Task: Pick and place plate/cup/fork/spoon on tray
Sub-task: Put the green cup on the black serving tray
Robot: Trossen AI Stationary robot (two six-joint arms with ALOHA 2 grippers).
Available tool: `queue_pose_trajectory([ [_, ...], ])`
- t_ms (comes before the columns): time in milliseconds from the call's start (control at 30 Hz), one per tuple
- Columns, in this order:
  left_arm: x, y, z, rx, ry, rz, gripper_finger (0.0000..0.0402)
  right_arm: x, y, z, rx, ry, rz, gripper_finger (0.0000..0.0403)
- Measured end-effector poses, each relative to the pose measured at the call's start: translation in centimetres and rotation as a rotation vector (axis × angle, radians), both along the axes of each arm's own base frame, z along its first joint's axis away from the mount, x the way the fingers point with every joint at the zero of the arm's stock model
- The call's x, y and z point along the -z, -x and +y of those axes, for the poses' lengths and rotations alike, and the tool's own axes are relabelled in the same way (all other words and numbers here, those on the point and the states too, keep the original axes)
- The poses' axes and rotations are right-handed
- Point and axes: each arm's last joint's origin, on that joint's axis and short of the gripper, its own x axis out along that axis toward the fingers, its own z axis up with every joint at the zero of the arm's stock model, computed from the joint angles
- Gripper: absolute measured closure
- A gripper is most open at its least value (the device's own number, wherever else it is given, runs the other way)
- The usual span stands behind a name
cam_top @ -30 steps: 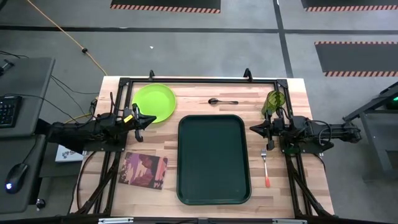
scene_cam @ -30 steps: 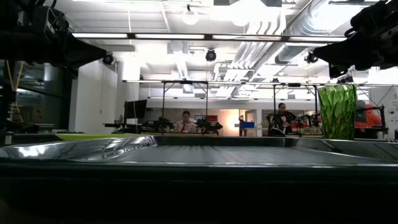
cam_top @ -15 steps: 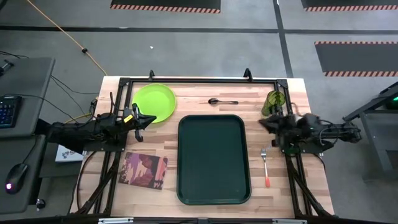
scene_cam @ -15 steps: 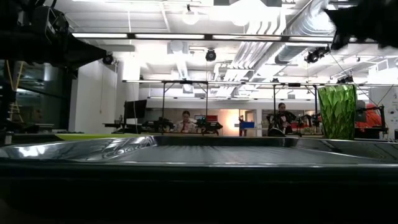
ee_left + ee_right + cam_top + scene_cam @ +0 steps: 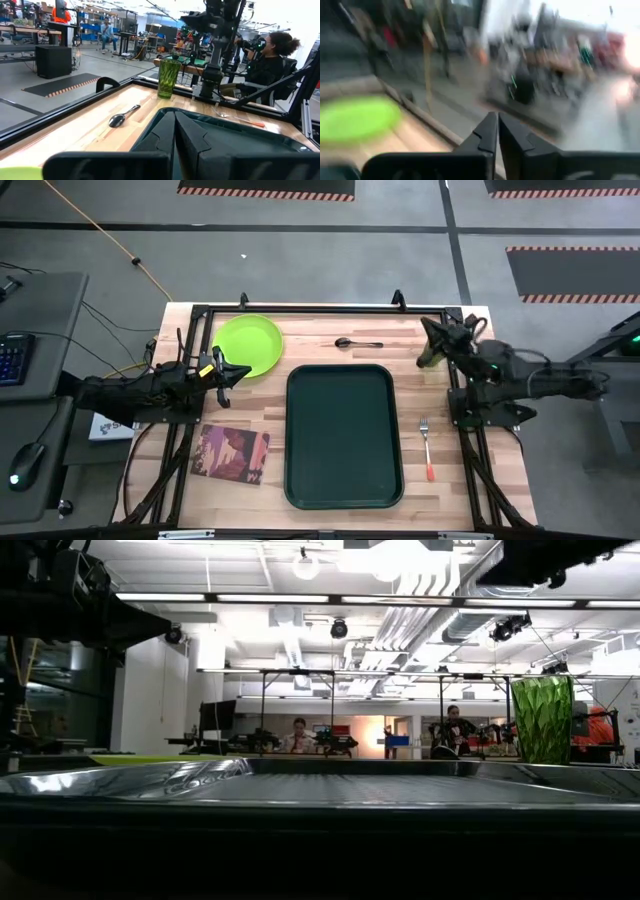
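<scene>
The dark green tray (image 5: 345,435) lies mid-table. The lime plate (image 5: 248,345) rests flat at the far left, and the dark spoon (image 5: 358,342) lies beyond the tray. The green cup (image 5: 541,720) stands upright at the far right and shows partly under my right arm (image 5: 430,357). The orange-handled fork (image 5: 427,450) lies right of the tray. My left gripper (image 5: 240,370) is shut and level beside the plate's near edge. My right gripper (image 5: 428,330) is raised above the cup, pointing toward the far left, and its fingers (image 5: 490,131) are together with nothing between them.
A reddish-brown patterned mat (image 5: 232,455) lies at the near left. A black frame rail (image 5: 320,308) runs along the table's far edge and down both sides. People sit at benches in the room beyond (image 5: 300,732), and one is close behind the right arm (image 5: 267,55).
My right gripper has risen from beside the cup and swung toward the table's far edge. It has turned from pointing left to pointing far-left above the cup. The cup and the other things have stayed in place.
</scene>
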Motion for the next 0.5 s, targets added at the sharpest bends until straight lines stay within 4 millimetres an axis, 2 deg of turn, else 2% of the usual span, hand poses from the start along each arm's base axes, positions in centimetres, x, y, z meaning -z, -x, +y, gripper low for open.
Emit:
queue_pose_trajectory([
  [67, 0.0, 0.0, 0.0, 0.000, 0.000, 0.000, 0.0398, -1.1, -0.2, -0.5, 0.069, -0.120, 0.086, 0.0369],
  [233, 0.0, 0.0, 0.0, 0.000, 0.000, 0.000, 0.0398, -2.1, -0.3, -1.8, 0.221, -0.401, 0.318, 0.0295],
  [333, 0.0, 0.0, 0.0, 0.000, 0.000, 0.000, 0.0398, -2.0, -0.4, -2.7, 0.316, -0.538, 0.387, 0.0249],
  [500, 0.0, 0.0, 0.0, 0.000, 0.000, 0.000, 0.0398, -0.3, -1.3, -4.4, 0.344, -0.688, 0.433, 0.0189],
])
